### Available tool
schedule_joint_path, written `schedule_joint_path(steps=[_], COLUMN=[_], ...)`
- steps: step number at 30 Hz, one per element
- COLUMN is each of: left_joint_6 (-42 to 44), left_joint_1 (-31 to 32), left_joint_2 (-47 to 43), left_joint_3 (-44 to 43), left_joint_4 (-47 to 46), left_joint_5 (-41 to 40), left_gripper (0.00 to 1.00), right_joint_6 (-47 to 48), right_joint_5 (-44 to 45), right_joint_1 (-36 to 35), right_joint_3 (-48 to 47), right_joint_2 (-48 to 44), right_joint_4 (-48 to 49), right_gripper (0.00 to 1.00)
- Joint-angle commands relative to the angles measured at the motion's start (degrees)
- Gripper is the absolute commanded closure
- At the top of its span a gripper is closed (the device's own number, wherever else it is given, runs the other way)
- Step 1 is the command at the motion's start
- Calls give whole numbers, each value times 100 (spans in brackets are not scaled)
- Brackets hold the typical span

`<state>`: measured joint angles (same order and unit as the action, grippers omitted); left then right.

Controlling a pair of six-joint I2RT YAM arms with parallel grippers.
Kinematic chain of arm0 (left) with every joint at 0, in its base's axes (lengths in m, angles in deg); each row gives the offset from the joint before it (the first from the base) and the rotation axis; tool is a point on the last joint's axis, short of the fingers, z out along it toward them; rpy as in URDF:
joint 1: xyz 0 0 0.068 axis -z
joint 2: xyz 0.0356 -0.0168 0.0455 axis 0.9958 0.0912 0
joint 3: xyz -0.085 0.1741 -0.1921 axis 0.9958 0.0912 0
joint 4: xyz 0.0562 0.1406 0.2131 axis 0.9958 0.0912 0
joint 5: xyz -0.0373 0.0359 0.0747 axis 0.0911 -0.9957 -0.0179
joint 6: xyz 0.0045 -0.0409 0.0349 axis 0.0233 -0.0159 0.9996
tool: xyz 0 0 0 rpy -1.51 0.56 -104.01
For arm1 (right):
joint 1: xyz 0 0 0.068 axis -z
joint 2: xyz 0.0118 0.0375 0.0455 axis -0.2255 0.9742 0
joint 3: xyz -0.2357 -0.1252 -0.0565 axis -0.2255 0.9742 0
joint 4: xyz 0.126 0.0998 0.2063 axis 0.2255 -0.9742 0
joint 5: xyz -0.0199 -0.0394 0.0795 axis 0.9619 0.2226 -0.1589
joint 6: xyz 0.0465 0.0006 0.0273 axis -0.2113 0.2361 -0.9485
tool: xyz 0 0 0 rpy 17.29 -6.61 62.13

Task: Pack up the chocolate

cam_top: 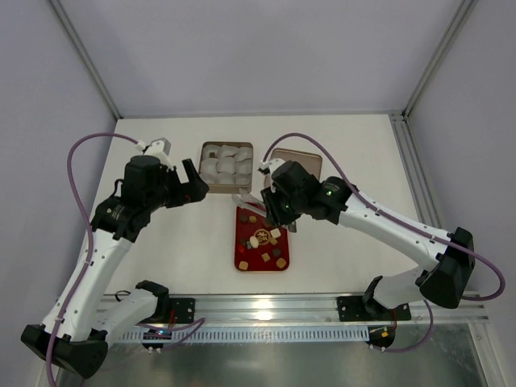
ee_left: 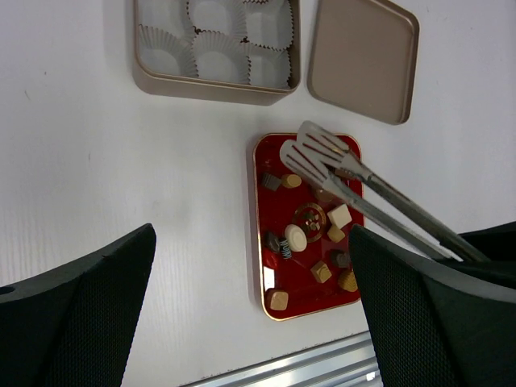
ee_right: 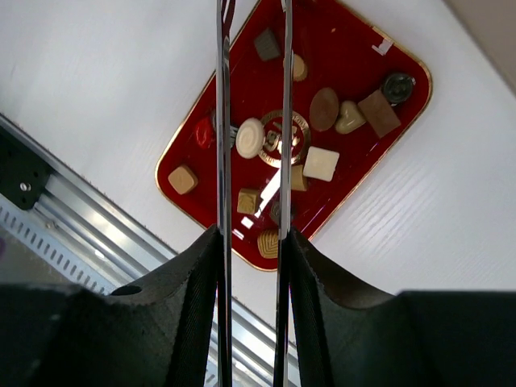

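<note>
Right gripper (ee_right: 251,262) clamps tongs (ee_right: 285,97) above chocolate (ee_right: 325,109) on red tray (ee_right: 343,32), emblem (ee_right: 299,131) unreadable.

All three views look down on tray (ee_left: 274,211).

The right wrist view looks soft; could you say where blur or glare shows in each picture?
Right wrist view: right gripper blurred near the lens, glare on the tongs and red tray. Left wrist view: dark fingers soft-edged, chocolates sharp. Top view: even light, faint shadows.
</note>
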<state>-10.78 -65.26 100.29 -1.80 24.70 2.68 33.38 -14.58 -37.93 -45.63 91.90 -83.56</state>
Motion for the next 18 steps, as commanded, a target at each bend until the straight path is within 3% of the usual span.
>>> schedule_joint_path(steps=[1, 18], left_joint_6=[-92, -109], left_joint_1=[9, 9], left_joint_2=[27, -52], left_joint_3=[-83, -13], left_joint_4=[-281, -219], left_joint_5=[103, 77], left_gripper=[0, 0], right_joint_6=[115, 325], right_joint_5=[-66, 206], right_joint_1=[-221, -520], right_joint_3=[159, 133], right_joint_2=[-98, 403], right_joint_4=[-42, -218], right_gripper=[61, 61])
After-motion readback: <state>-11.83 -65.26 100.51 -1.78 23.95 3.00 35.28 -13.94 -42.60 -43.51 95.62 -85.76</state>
